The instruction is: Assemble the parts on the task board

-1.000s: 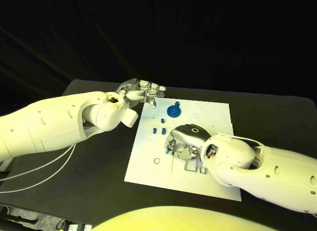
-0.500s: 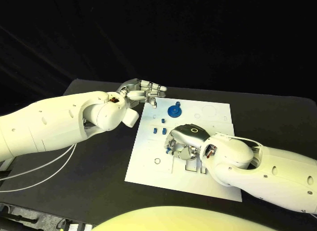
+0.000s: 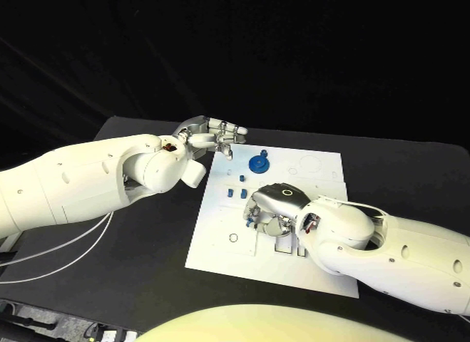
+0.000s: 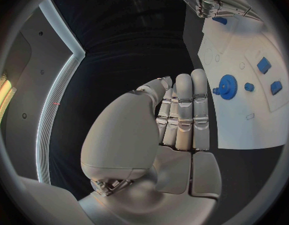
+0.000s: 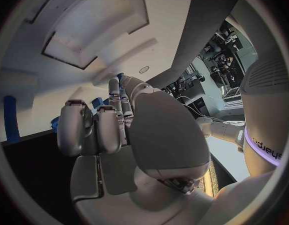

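Black surface [image 3: 142,235] carries the white board [image 3: 220,242], where the right hand [image 3: 274,210] has stayed in place, fingers curled over small blue parts [image 3: 236,192], grip unclear, while the left hand [image 3: 209,134] waits empty beside the board's far corner, fingers together.

- The left arm [image 3: 80,182] is big, round and white, with thin white cables [image 3: 60,253] under it.
- The right arm [image 3: 399,249] is white too.
- Each shiny silver hand, left hand [image 3: 209,133] and right hand [image 3: 267,214], has jointed fingers.
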Tool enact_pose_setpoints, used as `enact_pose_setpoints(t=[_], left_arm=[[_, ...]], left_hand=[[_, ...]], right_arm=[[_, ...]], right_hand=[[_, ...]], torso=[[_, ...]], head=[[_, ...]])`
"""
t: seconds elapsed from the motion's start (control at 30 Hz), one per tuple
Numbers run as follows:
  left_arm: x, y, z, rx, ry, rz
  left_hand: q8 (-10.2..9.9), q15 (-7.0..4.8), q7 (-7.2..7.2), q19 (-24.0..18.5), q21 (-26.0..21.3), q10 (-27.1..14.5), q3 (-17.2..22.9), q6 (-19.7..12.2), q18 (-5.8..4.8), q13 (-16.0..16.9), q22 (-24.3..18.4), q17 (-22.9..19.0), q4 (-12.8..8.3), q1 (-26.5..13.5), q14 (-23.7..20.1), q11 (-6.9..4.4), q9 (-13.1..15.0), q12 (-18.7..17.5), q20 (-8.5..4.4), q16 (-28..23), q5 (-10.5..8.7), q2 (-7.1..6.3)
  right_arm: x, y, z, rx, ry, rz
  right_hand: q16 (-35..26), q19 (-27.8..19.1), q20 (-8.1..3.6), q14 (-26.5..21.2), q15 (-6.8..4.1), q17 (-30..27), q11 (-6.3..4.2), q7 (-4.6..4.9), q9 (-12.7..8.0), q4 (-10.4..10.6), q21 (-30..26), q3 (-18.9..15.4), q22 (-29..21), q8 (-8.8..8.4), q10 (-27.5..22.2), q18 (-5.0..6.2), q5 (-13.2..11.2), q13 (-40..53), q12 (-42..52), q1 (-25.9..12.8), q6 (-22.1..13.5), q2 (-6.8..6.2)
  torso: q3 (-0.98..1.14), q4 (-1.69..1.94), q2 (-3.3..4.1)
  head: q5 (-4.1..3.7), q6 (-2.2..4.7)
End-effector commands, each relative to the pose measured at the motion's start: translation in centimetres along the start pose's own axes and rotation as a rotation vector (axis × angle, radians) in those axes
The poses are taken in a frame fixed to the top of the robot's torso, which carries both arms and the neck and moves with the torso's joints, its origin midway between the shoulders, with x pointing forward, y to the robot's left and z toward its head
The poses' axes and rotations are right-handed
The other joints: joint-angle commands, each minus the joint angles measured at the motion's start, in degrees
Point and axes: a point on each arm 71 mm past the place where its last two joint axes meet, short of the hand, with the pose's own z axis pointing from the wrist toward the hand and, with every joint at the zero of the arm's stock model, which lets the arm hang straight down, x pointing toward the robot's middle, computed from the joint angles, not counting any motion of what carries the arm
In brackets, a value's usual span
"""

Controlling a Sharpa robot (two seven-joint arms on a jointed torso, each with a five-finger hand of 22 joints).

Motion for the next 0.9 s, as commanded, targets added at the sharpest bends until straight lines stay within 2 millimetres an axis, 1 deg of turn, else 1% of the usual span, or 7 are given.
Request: enact_pose_setpoints(t=[0.03, 0.37, 0.57, 0.63, 0.73, 0.83, 0.9], left_arm=[[0.30, -0.13, 0.03, 0.003, 0.021, -0.003], [0.27, -0.15, 0.00, 0.001, 0.023, -0.001], [0.26, -0.16, -0.02, 0.000, 0.024, -0.001], [0.26, -0.16, -0.02, -0.001, 0.024, -0.001], [0.26, -0.16, -0.02, -0.002, 0.025, -0.001], [0.24, -0.15, -0.03, -0.003, 0.025, -0.001], [0.23, -0.15, -0.04, -0.003, 0.026, -0.001]], left_hand=[[0.38, -0.09, 0.07, -0.16, -0.31, -0.36, 0.00, -0.29, 0.78, -0.06, -0.05, -0.05, -0.35, -0.11, -0.46, 0.04, -0.09, 0.25, 0.23, -0.34, 0.11, 0.65], [0.38, -0.09, 0.07, -0.16, -0.31, -0.36, 0.00, -0.29, 0.78, -0.06, -0.05, -0.05, -0.35, -0.11, -0.46, 0.04, -0.09, 0.25, 0.23, -0.34, 0.11, 0.65], [0.39, -0.08, 0.08, -0.18, -0.35, -0.44, 0.01, -0.34, 0.78, -0.08, -0.08, -0.11, -0.34, -0.16, -0.48, 0.06, -0.12, 0.27, 0.25, -0.37, 0.11, 0.67], [0.39, -0.08, 0.08, -0.18, -0.35, -0.44, 0.01, -0.34, 0.78, -0.08, -0.08, -0.11, -0.34, -0.16, -0.48, 0.06, -0.12, 0.27, 0.25, -0.37, 0.11, 0.67], [0.39, -0.08, 0.08, -0.18, -0.35, -0.44, 0.01, -0.34, 0.78, -0.08, -0.08, -0.11, -0.34, -0.16, -0.48, 0.06, -0.12, 0.27, 0.25, -0.37, 0.11, 0.67], [0.39, -0.08, 0.08, -0.18, -0.35, -0.44, 0.01, -0.34, 0.78, -0.08, -0.08, -0.11, -0.34, -0.16, -0.48, 0.06, -0.12, 0.27, 0.25, -0.37, 0.11, 0.67], [0.38, -0.05, 0.10, -0.19, -0.39, -0.51, -0.03, -0.39, 0.78, -0.09, -0.11, -0.15, -0.30, -0.25, -0.50, 0.09, -0.15, 0.28, 0.27, -0.39, 0.10, 0.64]], right_arm=[[0.48, 0.09, 0.08, 0.000, 0.046, -0.024], [1.10, -0.03, 0.19, 0.011, 0.087, -0.032], [1.15, -0.04, 0.20, 0.012, 0.082, -0.031], [1.09, -0.07, 0.19, 0.013, 0.073, -0.029], [0.94, -0.12, 0.13, 0.013, 0.051, -0.023], [0.77, -0.14, 0.00, 0.012, 0.029, -0.018], [0.63, -0.14, -0.18, 0.011, 0.012, -0.017]], right_hand=[[0.26, 0.39, 0.06, 2.34, -0.28, -0.12, 0.05, 0.15, 0.02, 0.01, 0.12, 0.44, 7.11, 0.38, 0.41, -0.84, 0.34, -0.09, -0.33, -0.43, 0.31, 0.01], [0.24, 0.34, 0.09, 2.31, -0.24, -0.19, 0.09, 0.16, 0.10, -0.11, 0.02, 0.42, 7.10, 0.36, 0.48, -0.82, 0.14, -0.15, -0.40, -0.88, 0.32, -0.16], [0.22, 0.26, 0.14, 2.28, -0.16, -0.27, 0.21, 0.29, 0.10, -0.25, -0.13, 0.47, 7.07, 0.10, 0.16, -0.79, 0.12, -0.31, -0.71, -1.42, -0.08, -0.38], [0.22, 0.17, 0.25, 2.25, 0.07, -0.32, 0.50, 0.62, -0.03, -0.33, -0.31, 0.62, 7.03, -0.37, -0.62, -0.77, 0.12, -0.58, -1.26, -1.94, -0.84, -0.58], [0.22, -0.07, 0.76, 2.19, 0.89, -0.42, 1.52, 1.73, -0.61, -0.26, -0.79, 0.65, 6.89, -1.94, -3.00, -0.74, 0.14, -1.29, -2.63, -3.22, -3.45, -1.50], [0.20, -0.37, 1.14, 2.11, 1.26, -0.57, 1.93, 1.73, -1.08, -0.43, -1.38, 0.56, 6.67, -3.12, -4.61, -0.61, 0.12, -1.75, -3.26, -3.95, -5.36, -2.29], [0.11, -0.65, 1.30, 2.02, 1.30, -0.77, 1.93, 1.37, -1.31, -0.56, -1.92, 0.28, 6.45, -3.62, -5.37, -0.47, -0.23, -1.94, -3.39, -4.45, -6.32, -2.77]], torso=[[0.01, 0.01, 0.00], [0.01, -0.01, 0.01], [-0.01, -0.02, -0.02], [-0.01, -0.02, -0.03], [-0.01, -0.02, -0.05], [0.01, -0.02, -0.05], [0.02, 0.00, -0.03]], head=[[0.01, 0.02], [-0.08, -0.15], [-0.12, -0.13], [-0.12, -0.13], [-0.16, -0.05], [-0.21, 0.07], [-0.30, 0.16]])
